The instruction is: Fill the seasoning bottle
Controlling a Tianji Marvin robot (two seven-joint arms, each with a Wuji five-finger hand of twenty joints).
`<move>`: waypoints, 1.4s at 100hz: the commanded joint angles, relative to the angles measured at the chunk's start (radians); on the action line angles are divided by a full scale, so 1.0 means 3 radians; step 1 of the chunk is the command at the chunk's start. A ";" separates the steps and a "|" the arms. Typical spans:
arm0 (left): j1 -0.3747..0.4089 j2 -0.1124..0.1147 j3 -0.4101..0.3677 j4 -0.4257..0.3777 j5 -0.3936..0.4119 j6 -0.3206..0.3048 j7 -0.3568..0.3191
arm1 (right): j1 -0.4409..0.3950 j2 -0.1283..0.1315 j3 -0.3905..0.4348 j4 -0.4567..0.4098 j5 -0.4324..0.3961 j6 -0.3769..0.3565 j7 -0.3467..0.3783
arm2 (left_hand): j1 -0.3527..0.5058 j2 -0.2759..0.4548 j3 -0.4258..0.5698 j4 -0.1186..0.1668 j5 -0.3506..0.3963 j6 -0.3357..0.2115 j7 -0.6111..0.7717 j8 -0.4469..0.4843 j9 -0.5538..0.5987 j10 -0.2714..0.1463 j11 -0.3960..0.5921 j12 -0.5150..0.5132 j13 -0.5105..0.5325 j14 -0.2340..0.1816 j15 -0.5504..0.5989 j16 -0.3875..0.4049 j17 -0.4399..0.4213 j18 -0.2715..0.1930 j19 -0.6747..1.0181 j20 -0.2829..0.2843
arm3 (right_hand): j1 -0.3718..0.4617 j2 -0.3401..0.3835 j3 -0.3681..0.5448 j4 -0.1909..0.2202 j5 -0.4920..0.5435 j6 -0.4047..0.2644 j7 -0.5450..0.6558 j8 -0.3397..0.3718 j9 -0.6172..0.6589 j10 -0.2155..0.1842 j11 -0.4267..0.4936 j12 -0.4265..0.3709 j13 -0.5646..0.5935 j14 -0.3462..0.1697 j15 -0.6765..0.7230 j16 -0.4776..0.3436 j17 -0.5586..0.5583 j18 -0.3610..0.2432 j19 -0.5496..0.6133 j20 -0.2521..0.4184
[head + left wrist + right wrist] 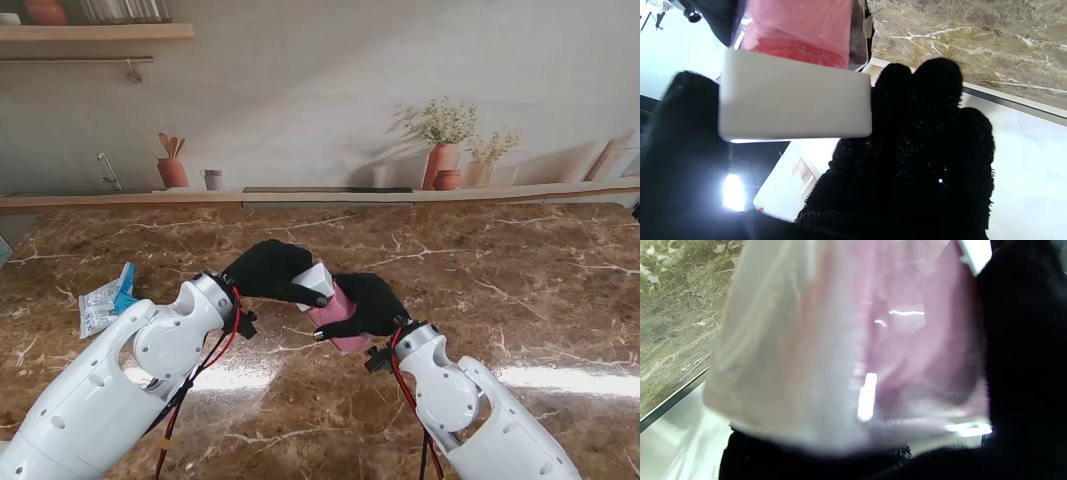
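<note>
Seemingly to open it, the right hand (368,303) clasps the pink seasoning bottle (335,315) tilted above mid-counter; the left hand (270,270) pinches its white cap (316,281); a blue-white sachet (105,300), likely the refill, lies near the marble counter's (500,270) left edge.

Desk (500,300): polished brown marble-look surface, glossy, reflecting light. Both hands (275,270) (370,305): black knitted cloth, matt, fuzzy. Bottle (340,315): clear glossy plastic, pink contents. Lid (795,100): smooth white matt plastic. Arms (120,390): glossy white plastic shells.
</note>
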 commanded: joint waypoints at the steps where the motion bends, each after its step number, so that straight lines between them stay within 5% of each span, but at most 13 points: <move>1: -0.0007 -0.0011 0.0018 0.0030 -0.0010 0.0003 0.0014 | -0.0008 -0.0024 -0.0014 -0.0021 0.0010 -0.0008 0.0039 | 0.0476 0.0446 0.0976 0.0165 0.0447 -0.0440 0.0527 0.0011 0.0359 -0.0204 0.0213 -0.0059 0.0078 0.0061 0.0061 -0.0086 0.0103 -0.0079 0.0239 -0.0089 | 0.0859 0.1003 0.1484 0.0320 0.0419 -0.1363 0.0483 0.0189 0.0204 -0.0512 0.0315 0.0127 0.0344 -0.0346 0.0399 0.0119 0.0047 -0.0094 0.0127 0.0090; 5: -0.0005 -0.0007 0.0017 0.0020 -0.0040 0.0027 -0.0021 | -0.0008 -0.0023 -0.0013 -0.0023 0.0008 -0.0009 0.0041 | 0.0624 0.0190 0.0950 0.0000 0.0356 -0.0496 0.0575 -0.0332 0.0366 -0.0213 0.0066 -0.0098 0.0079 0.0028 -0.0063 -0.0131 0.0070 -0.0102 0.0199 -0.0116 | 0.0858 0.1001 0.1483 0.0319 0.0418 -0.1363 0.0483 0.0188 0.0206 -0.0512 0.0316 0.0127 0.0344 -0.0346 0.0399 0.0119 0.0047 -0.0094 0.0127 0.0090; 8: -0.0007 -0.0002 0.0016 0.0013 -0.0046 0.0041 -0.0049 | -0.0008 -0.0022 -0.0012 -0.0023 0.0006 -0.0010 0.0042 | 0.0666 0.0121 0.0934 -0.0029 0.0325 -0.0505 0.0598 -0.0393 0.0367 -0.0210 0.0030 -0.0102 0.0078 0.0011 -0.0097 -0.0137 0.0063 -0.0122 0.0182 -0.0126 | 0.0858 0.1002 0.1483 0.0319 0.0418 -0.1364 0.0483 0.0188 0.0206 -0.0517 0.0316 0.0126 0.0344 -0.0346 0.0399 0.0119 0.0047 -0.0094 0.0127 0.0090; 33: 0.0060 -0.0069 0.0027 -0.0056 0.0017 0.0352 0.0221 | 0.0000 -0.0024 -0.0028 0.0007 -0.0183 -0.0009 -0.0070 | 0.0566 0.0224 0.1144 0.0099 0.0530 -0.0264 0.0703 -0.0191 0.0357 -0.0207 0.0441 -0.0009 0.0089 0.0068 0.0270 -0.0096 0.0276 -0.0091 0.0297 -0.0170 | 0.0855 0.0997 0.1484 0.0318 0.0419 -0.1366 0.0484 0.0188 0.0209 -0.0519 0.0319 0.0128 0.0347 -0.0350 0.0404 0.0120 0.0052 -0.0097 0.0126 0.0089; 52: 0.0094 -0.0093 0.0015 -0.0100 -0.0101 0.0462 0.0255 | 0.0026 -0.0043 -0.0074 0.0081 -0.0342 -0.0010 -0.0244 | 0.0556 0.0226 0.1177 0.0087 0.0516 -0.0258 0.0670 -0.0155 0.0353 -0.0209 0.0444 -0.0030 0.0082 0.0062 0.0272 -0.0124 0.0270 -0.0091 0.0296 -0.0180 | 0.0851 0.0992 0.1496 0.0316 0.0422 -0.1371 0.0486 0.0189 0.0209 -0.0524 0.0320 0.0128 0.0350 -0.0354 0.0405 0.0119 0.0060 -0.0102 0.0123 0.0086; 100: 0.0137 -0.0096 -0.0083 -0.0139 -0.0053 0.0495 0.0308 | 0.0019 -0.0121 -0.0077 0.0208 -0.0125 -0.0003 -0.0420 | 0.0583 0.0215 0.1128 0.0020 0.0462 -0.0336 0.0589 -0.0135 0.0351 -0.0212 0.0349 -0.0070 0.0077 0.0056 0.0208 -0.0157 0.0211 -0.0106 0.0272 -0.0174 | 0.0861 0.1008 0.1489 0.0303 0.0425 -0.1369 0.0483 0.0190 0.0194 -0.0530 0.0321 0.0129 0.0325 -0.0357 0.0391 0.0115 0.0042 -0.0101 0.0109 0.0078; 121: 0.0157 -0.0090 -0.0102 -0.0149 -0.0041 0.0496 0.0299 | 0.0008 -0.0129 -0.0074 0.0221 -0.0093 -0.0013 -0.0434 | 0.0634 0.0070 0.1126 -0.0034 0.0399 -0.0386 0.0556 -0.0207 0.0358 -0.0198 0.0207 -0.0103 0.0077 0.0038 0.0080 -0.0180 0.0161 -0.0127 0.0213 -0.0170 | 0.0863 0.1009 0.1489 0.0304 0.0425 -0.1369 0.0481 0.0192 0.0186 -0.0529 0.0320 0.0128 0.0324 -0.0357 0.0389 0.0114 0.0038 -0.0099 0.0105 0.0077; 140: 0.0160 -0.0078 -0.0101 -0.0140 -0.0060 0.0458 0.0243 | 0.0011 -0.0138 -0.0091 0.0234 -0.0067 -0.0028 -0.0454 | 0.0939 -0.0326 0.1046 -0.0138 0.0211 -0.0512 0.0643 -0.0433 0.0368 -0.0207 -0.0082 -0.0137 0.0076 -0.0012 -0.0187 -0.0191 0.0083 -0.0172 0.0072 -0.0144 | 0.0861 0.1010 0.1486 0.0304 0.0424 -0.1369 0.0480 0.0193 0.0192 -0.0529 0.0324 0.0124 0.0324 -0.0357 0.0389 0.0114 0.0038 -0.0099 0.0105 0.0077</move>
